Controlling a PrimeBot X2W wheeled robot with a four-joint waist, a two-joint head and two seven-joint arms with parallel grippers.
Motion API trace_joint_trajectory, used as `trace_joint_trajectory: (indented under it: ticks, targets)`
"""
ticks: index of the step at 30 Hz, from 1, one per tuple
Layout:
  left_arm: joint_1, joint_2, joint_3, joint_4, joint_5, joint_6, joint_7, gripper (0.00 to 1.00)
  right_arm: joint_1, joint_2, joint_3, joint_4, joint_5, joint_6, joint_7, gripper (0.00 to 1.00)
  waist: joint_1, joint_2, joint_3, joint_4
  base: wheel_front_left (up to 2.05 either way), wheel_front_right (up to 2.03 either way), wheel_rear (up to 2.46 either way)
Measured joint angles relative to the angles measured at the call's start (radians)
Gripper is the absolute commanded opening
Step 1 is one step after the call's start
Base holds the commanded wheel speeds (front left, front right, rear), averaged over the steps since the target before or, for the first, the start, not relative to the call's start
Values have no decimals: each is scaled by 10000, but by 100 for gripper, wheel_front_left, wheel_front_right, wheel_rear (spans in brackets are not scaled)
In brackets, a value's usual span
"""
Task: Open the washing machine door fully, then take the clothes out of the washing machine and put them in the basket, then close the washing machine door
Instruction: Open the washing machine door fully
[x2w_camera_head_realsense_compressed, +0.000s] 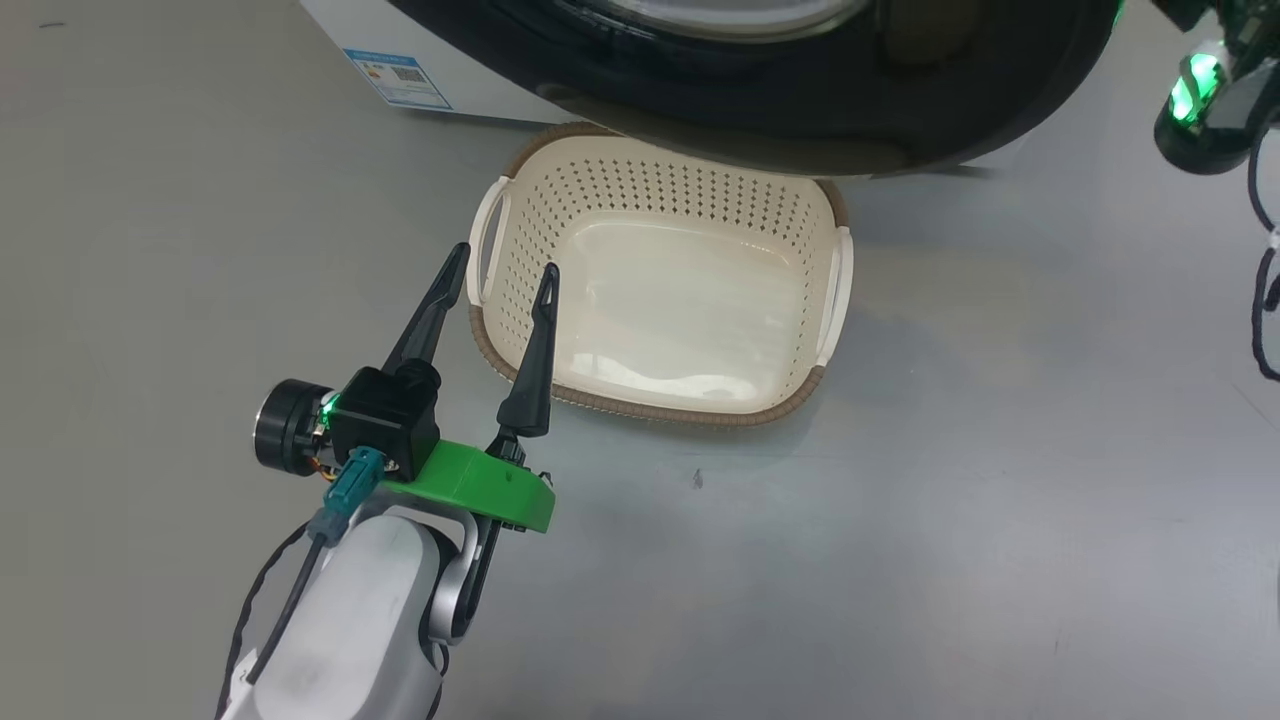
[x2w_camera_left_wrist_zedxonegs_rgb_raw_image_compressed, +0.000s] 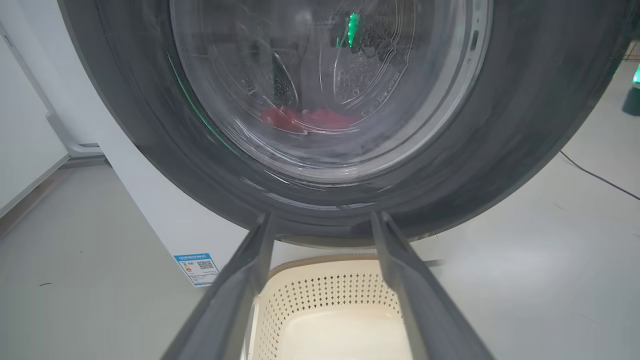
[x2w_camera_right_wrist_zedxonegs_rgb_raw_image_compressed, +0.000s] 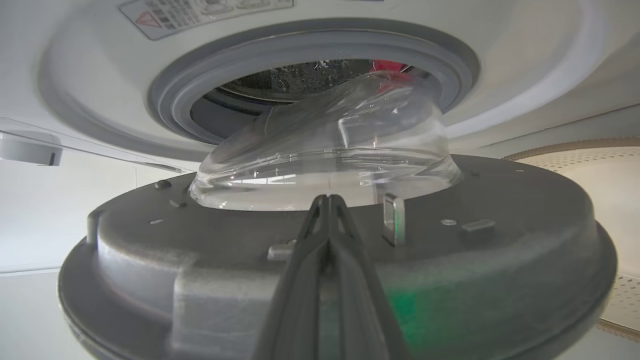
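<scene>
Washing machine door (x2w_camera_head_realsense_compressed: 800, 100) ajar above the basket (x2w_camera_head_realsense_compressed: 640, 408); clothes (x2w_camera_left_wrist_zedxonegs_rgb_raw_image_compressed: 310, 120) in the drum (x2w_camera_right_wrist_zedxonegs_rgb_raw_image_compressed: 300, 80).
Left gripper (x2w_camera_head_realsense_compressed: 506, 258) sits low at left, fingers spread wide and holding nothing, tips over the basket's near-left rim and aimed at the door's outer face. The basket stands on the grey floor (x2w_camera_head_realsense_compressed: 900, 550) just before the washing machine (x2w_camera_left_wrist_zedxonegs_rgb_raw_image_compressed: 165, 215), far edge under the door's black rim. Red clothes lie at the drum bottom, seen through the glass bowl (x2w_camera_right_wrist_zedxonegs_rgb_raw_image_compressed: 325, 150). Right gripper (x2w_camera_right_wrist_zedxonegs_rgb_raw_image_compressed: 325, 200) is behind the door, fingers pressed together on nothing, tips at the door's inner face beside the bowl; contact unclear.
</scene>
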Motion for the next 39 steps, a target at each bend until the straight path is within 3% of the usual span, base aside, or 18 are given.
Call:
trace_joint_trajectory:
  ticks: [18, 39]
  targets:
    - [506, 2, 19, 453, 13, 12, 0, 100, 1610, 832, 364, 44, 192, 514, 518, 0, 0, 0, -1015, -262, 0, 0, 0]
    - [1287, 8, 138, 757, -4, 13, 0, 100, 3219, 1490, 1110, -127, 245, 617, 869, 0, 0, 0, -2240, -86, 0, 0, 0]
